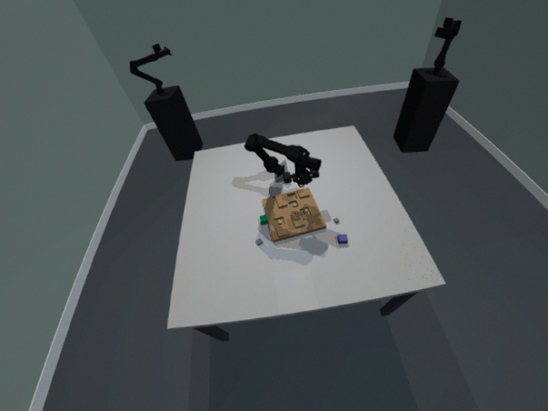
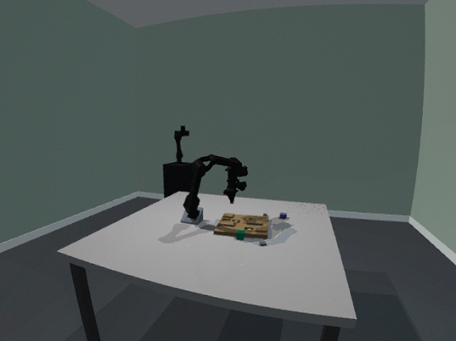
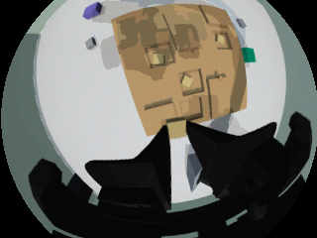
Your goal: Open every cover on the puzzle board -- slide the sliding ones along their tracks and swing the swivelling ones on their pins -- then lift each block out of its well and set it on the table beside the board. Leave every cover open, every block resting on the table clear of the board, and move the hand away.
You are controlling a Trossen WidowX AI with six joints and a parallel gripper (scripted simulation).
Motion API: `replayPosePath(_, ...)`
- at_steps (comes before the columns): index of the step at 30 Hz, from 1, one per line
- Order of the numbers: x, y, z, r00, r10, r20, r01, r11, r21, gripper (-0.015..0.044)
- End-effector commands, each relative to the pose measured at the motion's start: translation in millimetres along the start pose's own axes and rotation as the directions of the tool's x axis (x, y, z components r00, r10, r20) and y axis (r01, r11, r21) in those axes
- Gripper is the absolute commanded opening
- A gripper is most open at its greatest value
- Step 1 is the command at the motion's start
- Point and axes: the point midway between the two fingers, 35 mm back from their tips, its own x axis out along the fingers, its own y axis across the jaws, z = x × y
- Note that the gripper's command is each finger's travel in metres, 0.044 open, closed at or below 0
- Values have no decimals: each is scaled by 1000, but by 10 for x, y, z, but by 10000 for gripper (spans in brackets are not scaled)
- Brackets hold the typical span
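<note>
Above the board's (image 1: 293, 215) near edge, the pincer (image 3: 177, 138) is clamping a tan block (image 3: 176, 129); green (image 1: 263, 219), purple (image 1: 342, 239) and grey cubes (image 1: 258, 242) are lying around on the table (image 1: 230, 280).

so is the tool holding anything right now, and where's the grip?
Yes: the tool is shut on a small tan block, pinched by its opposite sides between the fingertips, lifted above the near edge of the puzzle board.
</note>
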Motion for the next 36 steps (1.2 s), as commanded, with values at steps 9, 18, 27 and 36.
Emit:
replayPosePath(9, -12, 479, 98, 1000, 1, -6, -1, 1000, 2, 80)
replayPosePath(18, 7, 824, 130, 1000, 3, -5, -2, 1000, 3, 80)
replayPosePath(27, 56, 1171, 130, 1000, 3, -5, -3, 1000, 4, 80)
replayPosePath(36, 111, 1420, 110, 1000, 4, -5, -4, 1000, 4, 80)
